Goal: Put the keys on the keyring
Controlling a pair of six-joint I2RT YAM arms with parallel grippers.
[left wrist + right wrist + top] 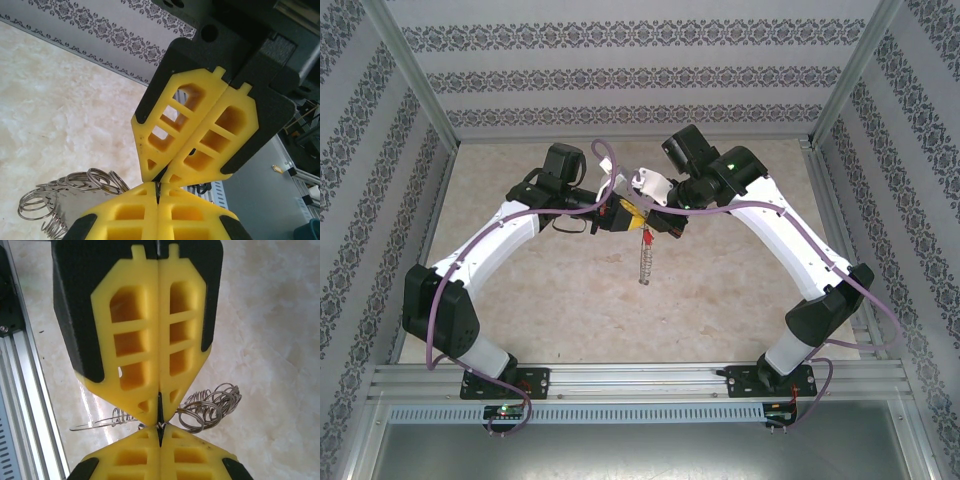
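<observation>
**Operator:** Where do things stand?

**Spotter:** Your arms meet high over the middle of the bench (560, 310), tip against tip. Your left pincer (158, 192) is closed and so is your right pincer (160, 432). The keyring (643, 262) dangles from the spot where they touch, and its fringe of small rings (210, 407) hangs free, well above the bench. A speck of red at the top of the hoop looks like the key (646, 240). In the wrist views I see just a dark sliver in the seam between the tips, too small to say which pincer grips what.

**Operator:** So what can go wrong?

**Spotter:** Mainly a drop. The hold is on thin metal right at the fingertips. If you pull the arms apart or twist one, the hoop or the key could slide out and fall to the bench.

**Operator:** Anything else?

**Spotter:** The two noses bear on each other. Push either arm further in and they may skid sideways, which would knock the key off line with the hoop's wire. The loose rings can also swing, and a quick move could snag them on a finger. Loosen one side only once you are sure the other carries the load.
</observation>
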